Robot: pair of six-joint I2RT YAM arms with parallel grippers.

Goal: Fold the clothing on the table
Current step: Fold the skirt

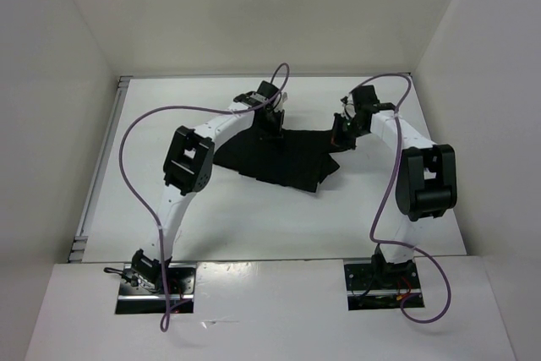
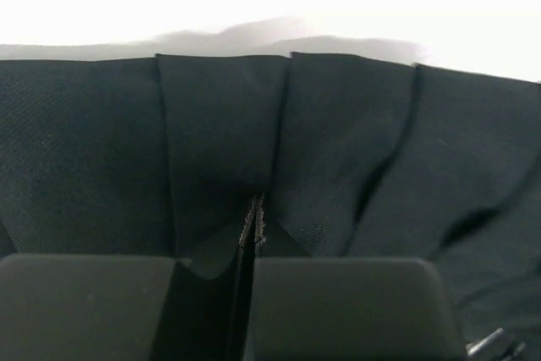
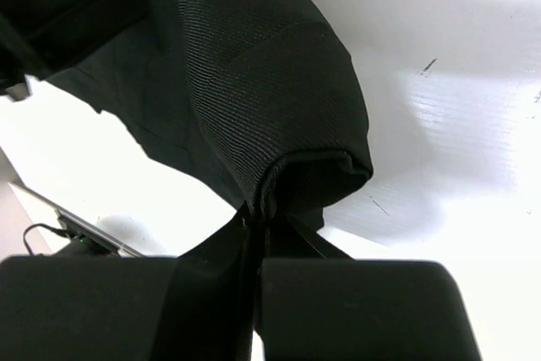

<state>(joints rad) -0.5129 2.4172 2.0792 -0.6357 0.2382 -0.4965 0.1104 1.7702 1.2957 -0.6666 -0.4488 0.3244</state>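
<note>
**Left gripper** [image 2: 252,244]: the jaws are closed on a pinch of the clothing [image 1: 279,162]. The cloth puckers at the fingertips and runs away from them in shallow pleats, ending in a straight far edge just ahead.

**Right gripper** [image 3: 254,230]: also clamped shut on the garment. It holds a rolled corner that bulges directly above the jaws and appears raised off the table [image 1: 254,226] below it.

**Position of the garment:** the black cloth stretches between the two grippers. From them it spreads back toward the arm bases, lying mostly flat on the white surface, with a ragged, layered margin on the side nearest the right gripper.

**Step in hand (judged):** the grasp for a fold is still being adjusted, with both arms holding the edge of the garment farthest from the bases. The carry itself has not yet begun.

**Next move (judged):**
- The left gripper should let go of its pinch, while the right keeps its corner raised.
- The left should then take a new grip further right, while the right stays at the far side.
- The final release should come only once the carried edge lies over the near margin.
</note>
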